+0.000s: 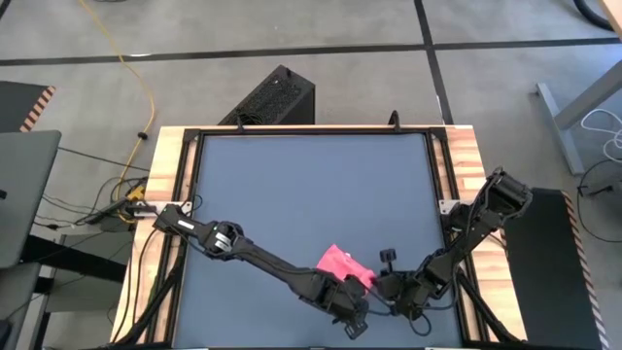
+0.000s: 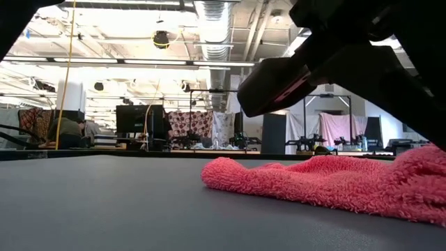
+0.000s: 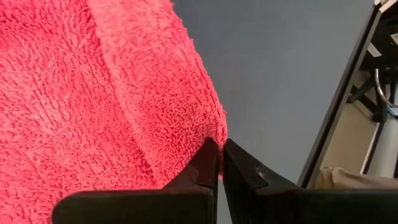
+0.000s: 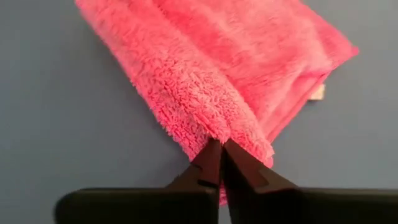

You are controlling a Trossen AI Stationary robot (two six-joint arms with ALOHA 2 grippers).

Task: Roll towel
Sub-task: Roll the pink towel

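The pink towel (image 1: 343,262) lies folded over in several layers on the dark grey tabletop, close to the near edge and right of the middle. In the low view the towel (image 2: 327,183) is a low fluffy heap resting flat on the table. My left gripper (image 3: 219,144) comes at it from the near left and is shut at a corner of the cloth. From the right, my right gripper (image 4: 221,144) is shut at the thick doubled edge of the towel (image 4: 205,74). A small white tag (image 4: 318,93) sticks out at the towel's far edge. My left gripper pinches the towel's corner (image 3: 211,127) between its two fingers, which slant down onto it from the near left. The cloth beyond the fingers lies on the table. How many layers are caught cannot be seen. My right gripper pinches the thick folded edge (image 4: 217,127) of the towel near one end, between its two fingers. They slant down from the table's right side. The fold holds several layers, and the rest of the towel lies spread on the table beyond the fingers.
Bare tabletop (image 1: 311,194) stretches toward the far and left sides. The table's black frame and wooden side rails (image 1: 466,156) border it. A black box (image 1: 277,97) stands on the floor beyond the far edge. Both arms crowd the near right part.
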